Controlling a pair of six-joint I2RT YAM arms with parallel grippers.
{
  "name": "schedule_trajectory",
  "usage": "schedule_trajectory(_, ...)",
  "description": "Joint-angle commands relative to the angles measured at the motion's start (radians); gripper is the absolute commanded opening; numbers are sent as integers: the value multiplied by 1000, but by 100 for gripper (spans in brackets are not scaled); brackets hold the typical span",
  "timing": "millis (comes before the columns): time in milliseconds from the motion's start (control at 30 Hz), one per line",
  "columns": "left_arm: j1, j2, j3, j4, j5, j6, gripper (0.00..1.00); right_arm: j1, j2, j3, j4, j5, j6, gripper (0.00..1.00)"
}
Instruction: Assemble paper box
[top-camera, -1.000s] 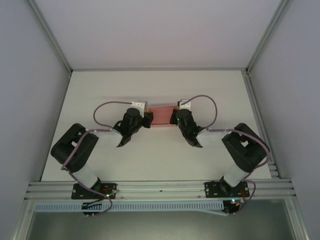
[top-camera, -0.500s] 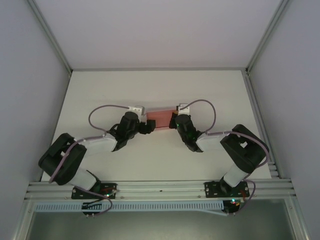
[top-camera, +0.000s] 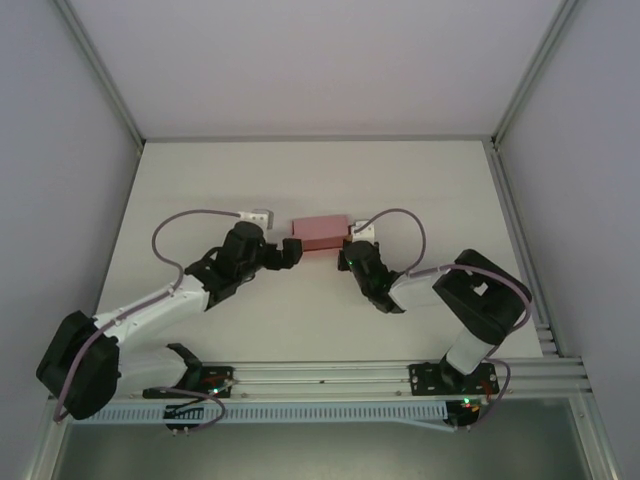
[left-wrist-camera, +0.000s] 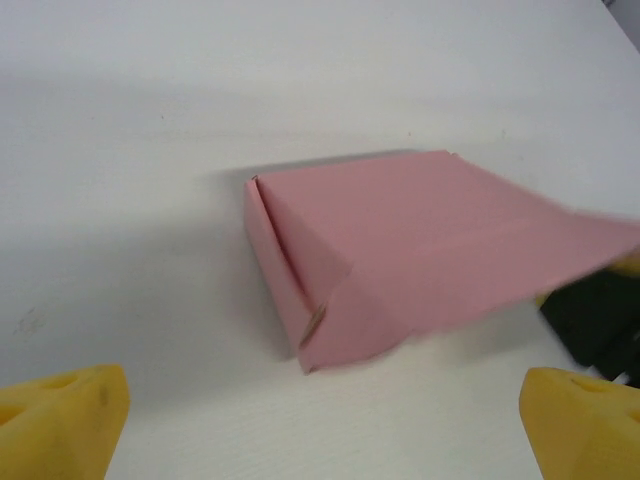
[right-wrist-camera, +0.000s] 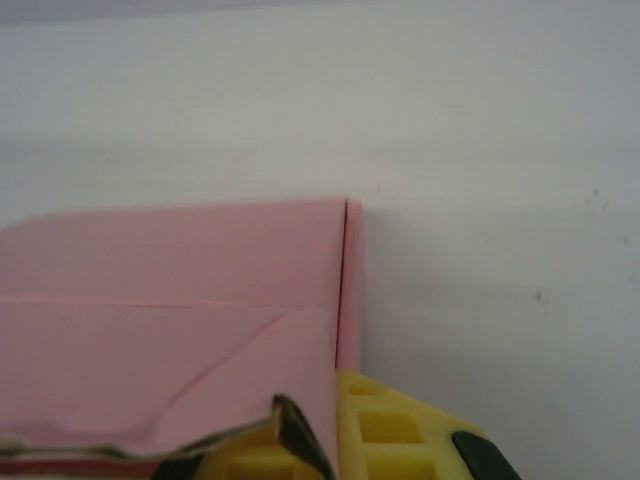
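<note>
Pink card lies at the middle of the white table (top-camera: 200, 180): this is the paper box (top-camera: 320, 232), already folded into a low box shape (in the left wrist view, one flap at its right end sticks out loose). Your left gripper (top-camera: 295, 250) is just beside the left end of the box without touching it, and its yellow fingertips (left-wrist-camera: 70, 415) stand wide apart. Your right gripper (right-wrist-camera: 325, 440) is at the right end, with its yellow pads pressed together on the thin card there.
</note>
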Motion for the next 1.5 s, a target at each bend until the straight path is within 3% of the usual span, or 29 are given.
schedule_trajectory(0,30,43,99,-126,0,-115,100,13,47,-46,-169,15,-20,0)
schedule_trajectory(300,139,320,258,-67,129,-91,100,18,17,-54,-156,23,-33,7)
schedule_trajectory(500,224,513,390,2,287,-12,100,19,-10,-33,-178,-1,-71,15)
schedule_trajectory(633,247,628,457,40,434,49,96,19,-26,-6,-192,16,-99,15)
schedule_trajectory(1000,250,730,498,45,501,82,83,19,-106,103,-339,17,-99,29)
schedule_trajectory(1267,247,761,486,73,551,85,79,21,-194,57,-401,-31,-28,55)
schedule_trajectory(1467,245,779,475,74,567,98,77,28,-339,-57,-456,-157,10,86)
